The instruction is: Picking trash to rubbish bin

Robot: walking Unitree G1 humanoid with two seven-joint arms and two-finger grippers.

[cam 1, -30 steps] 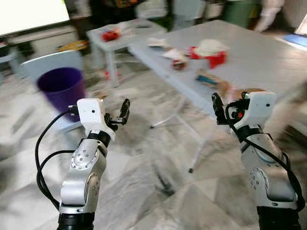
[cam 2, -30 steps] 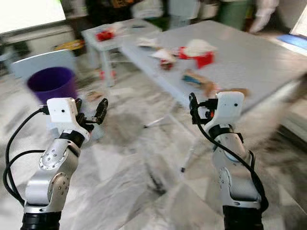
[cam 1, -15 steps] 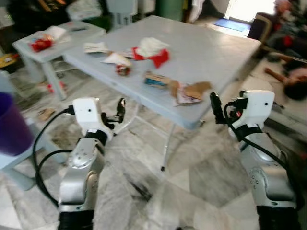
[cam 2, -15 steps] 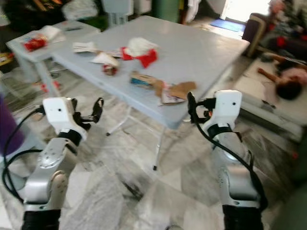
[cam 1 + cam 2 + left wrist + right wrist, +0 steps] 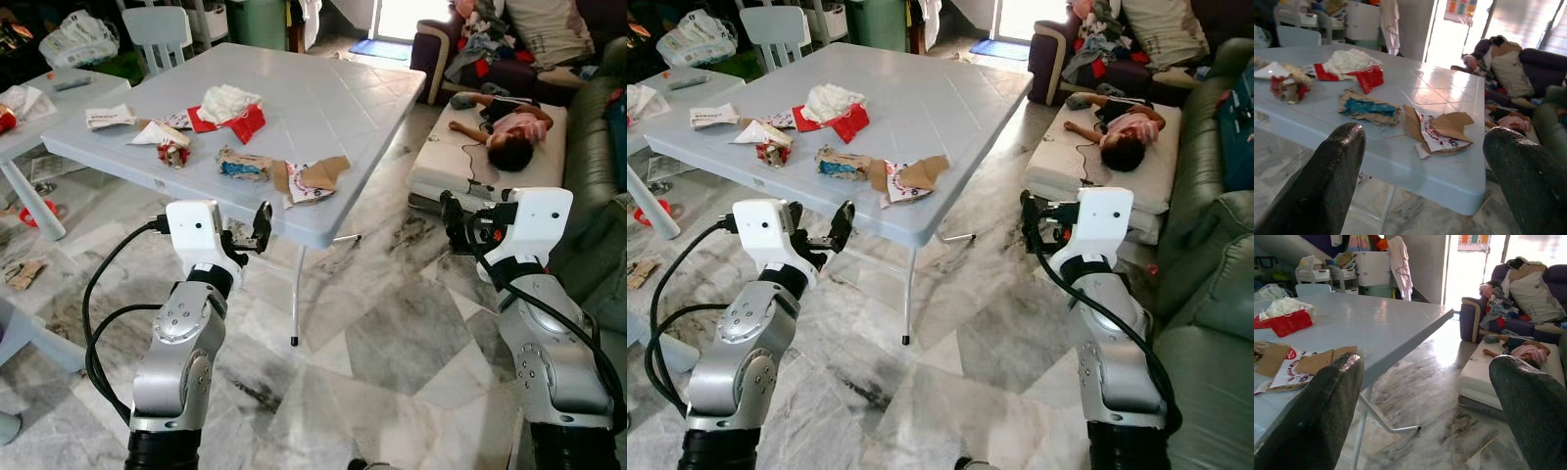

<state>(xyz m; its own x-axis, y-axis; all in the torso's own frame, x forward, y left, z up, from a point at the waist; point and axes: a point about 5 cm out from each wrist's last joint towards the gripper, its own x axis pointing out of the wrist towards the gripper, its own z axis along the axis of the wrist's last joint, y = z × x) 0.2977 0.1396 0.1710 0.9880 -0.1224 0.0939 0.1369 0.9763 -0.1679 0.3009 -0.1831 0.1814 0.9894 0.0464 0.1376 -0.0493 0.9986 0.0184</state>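
Trash (image 5: 304, 179) on table (image 5: 323, 108) — both pincers open.

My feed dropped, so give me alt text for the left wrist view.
The left pincer, open and empty, faces the grey table's near edge. Torn cardboard packaging lies closest, with a crumpled blue wrapper and red-and-white trash behind it.

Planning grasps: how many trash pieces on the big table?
At least 6, including torn cardboard at the near edge, blue wrapper beside it, red-white bag, crumpled wrapper, paper far left.
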